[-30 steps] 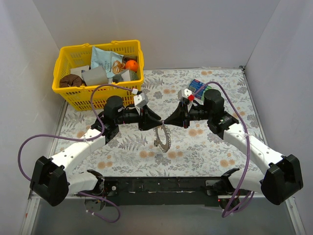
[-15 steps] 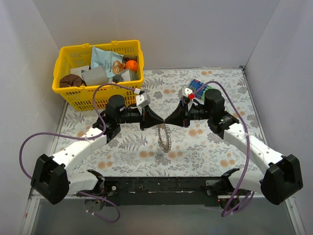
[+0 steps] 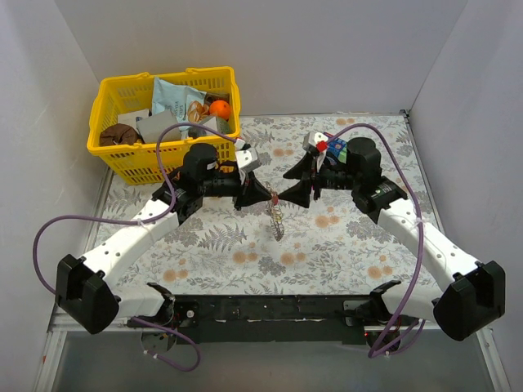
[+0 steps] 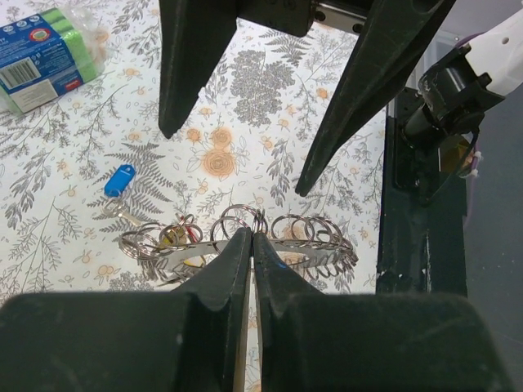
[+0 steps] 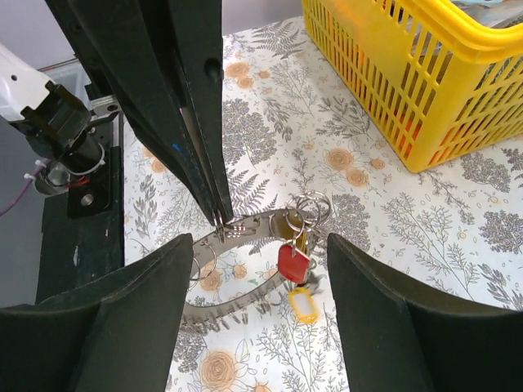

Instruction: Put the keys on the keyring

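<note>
Two grippers: the left gripper (image 3: 263, 195) and right gripper (image 3: 288, 196) meet almost tip to tip at the middle of the top view, above the flowered cloth (image 3: 351, 245).
Left gripper grip: clenched on the rim of the keyring (image 4: 315, 260), with the pinch at the bottom centre of the left wrist view.
Right gripper grip: released and holding nothing. Its fingers are spread wide, at the lower left and lower right of its own view.
Keyring place: it hangs clear of the cloth under the left tips. In the top view it is nearly edge-on, running from mid frame downward.
Keys on the ring: the red key (image 5: 294, 263) and yellow key (image 5: 303, 305) seem to dangle from small split rings, right of centre in the right wrist view.
Blue key: the blue key (image 4: 121, 180) is at the left of the left wrist view, apart from the hoop. It looks to lie on the cloth, though I cannot tell for sure.
Deciding relation: the hoop sits between the right gripper's open fingers. Its band runs left to right across that view.
Likely next: the free right arm seems the one to close on the keyring and take it from the left gripper.
</note>
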Controlling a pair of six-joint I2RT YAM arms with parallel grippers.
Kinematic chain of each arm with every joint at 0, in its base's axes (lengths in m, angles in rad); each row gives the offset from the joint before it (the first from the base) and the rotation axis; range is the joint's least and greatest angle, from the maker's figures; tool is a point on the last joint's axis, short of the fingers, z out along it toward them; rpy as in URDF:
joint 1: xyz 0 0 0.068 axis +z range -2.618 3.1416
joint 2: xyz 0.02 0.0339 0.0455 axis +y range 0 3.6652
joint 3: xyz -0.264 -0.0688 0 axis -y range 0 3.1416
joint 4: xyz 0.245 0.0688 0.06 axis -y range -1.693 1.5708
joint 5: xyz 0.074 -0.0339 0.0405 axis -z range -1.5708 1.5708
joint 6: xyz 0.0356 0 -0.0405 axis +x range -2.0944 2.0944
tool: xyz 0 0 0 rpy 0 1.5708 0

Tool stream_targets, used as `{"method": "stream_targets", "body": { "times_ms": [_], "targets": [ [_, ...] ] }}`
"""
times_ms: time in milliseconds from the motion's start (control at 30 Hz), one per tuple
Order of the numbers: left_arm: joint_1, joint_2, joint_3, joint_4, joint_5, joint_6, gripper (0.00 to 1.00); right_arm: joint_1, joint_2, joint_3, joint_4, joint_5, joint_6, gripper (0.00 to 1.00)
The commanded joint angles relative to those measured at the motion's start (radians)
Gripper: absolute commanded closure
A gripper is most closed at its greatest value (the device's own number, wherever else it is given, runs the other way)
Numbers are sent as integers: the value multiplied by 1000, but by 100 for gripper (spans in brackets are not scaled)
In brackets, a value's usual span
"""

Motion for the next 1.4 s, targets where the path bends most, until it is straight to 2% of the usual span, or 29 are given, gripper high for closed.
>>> {"method": "stream_targets", "body": {
  "times_ms": [0,67,167,200,300,667,1167,1267,1333,1367],
  "targets": [
    [-22,13,88,-137,-42,93,100,-2,32,74,-99,-22,-37,26],
    [-30,27,105,-162,-62,108,100,0,28,69,-90,-44,-38,27],
    [-45,41,134,-199,-86,124,100,0,29,72,-87,-68,-38,34],
    [-50,45,146,-212,-99,130,100,0,37,74,-92,-80,-37,42],
    [-57,56,163,-226,-117,134,100,1,63,80,-86,-137,-14,56],
    [-77,68,186,-235,-123,140,100,15,90,67,-78,-139,3,59],
    [-90,76,205,-234,-123,133,100,35,116,58,-59,-160,23,76],
    [-90,78,209,-235,-120,130,100,40,127,63,-75,-168,16,85],
    [-91,73,206,-235,-123,131,100,40,136,74,-92,-171,3,97],
    [-91,73,206,-235,-123,131,100,40,138,77,-113,-168,-4,99]
  ]
}}
